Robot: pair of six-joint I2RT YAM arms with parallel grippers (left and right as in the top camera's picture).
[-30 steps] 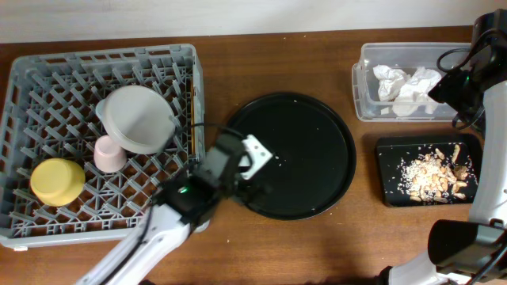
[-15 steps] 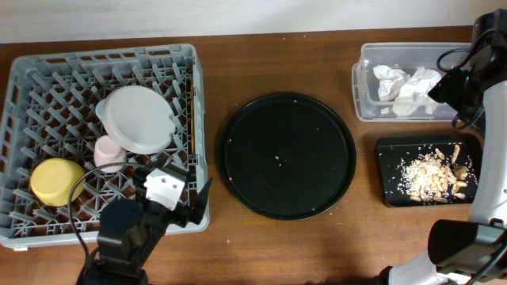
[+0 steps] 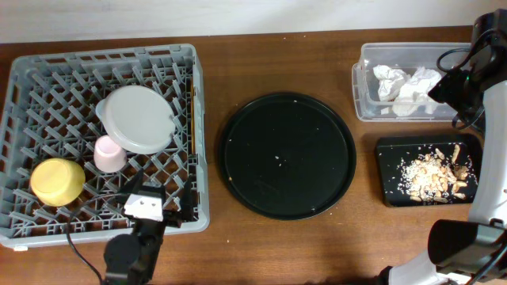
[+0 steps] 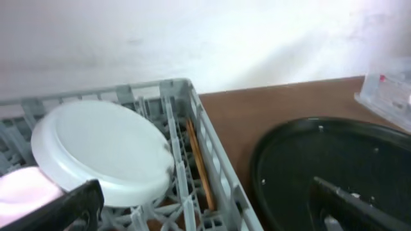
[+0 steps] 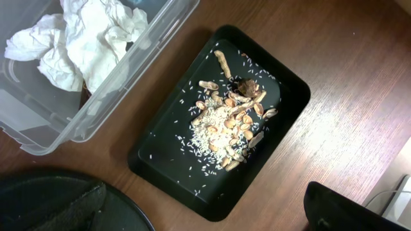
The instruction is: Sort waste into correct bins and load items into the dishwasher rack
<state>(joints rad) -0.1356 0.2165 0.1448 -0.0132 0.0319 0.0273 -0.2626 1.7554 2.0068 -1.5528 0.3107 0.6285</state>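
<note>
The overhead view looks straight down from high above the counter (image 3: 277,67), taking in the rack (image 3: 103,54) at left, the round tray (image 3: 287,155) in the middle, and the tub (image 3: 360,83) and black tray (image 3: 388,158) at right. The left wrist view sits low and close by the rack's right wall, facing the back wall nearly level. It shares the plate (image 4: 103,151), chopsticks (image 4: 198,160) and round tray with overhead. The right wrist view looks down, closer in, on the tub and black tray.

Brown wooden table (image 3: 277,247), white wall (image 4: 192,38)
</note>
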